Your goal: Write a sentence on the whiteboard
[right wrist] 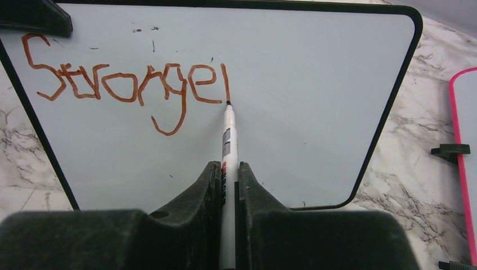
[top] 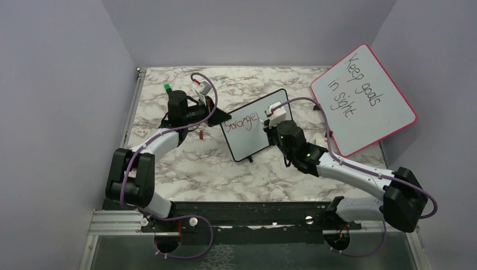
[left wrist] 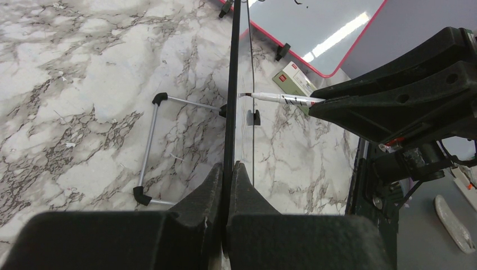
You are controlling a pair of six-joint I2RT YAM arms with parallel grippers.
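The small black-framed whiteboard stands tilted at the table's middle; the right wrist view shows its face. On it is reddish-brown writing, "Stronge" plus one upright stroke, in one line. My left gripper is shut on the board's left edge, seen edge-on in the left wrist view. My right gripper is shut on a white marker. The marker's tip touches the board at the foot of the last stroke. The marker also shows in the left wrist view.
A larger pink-framed board with black handwriting "Keep goals in sight" leans at the back right. A small red object lies on the marble table under my left arm. The small board's wire stand rests behind it.
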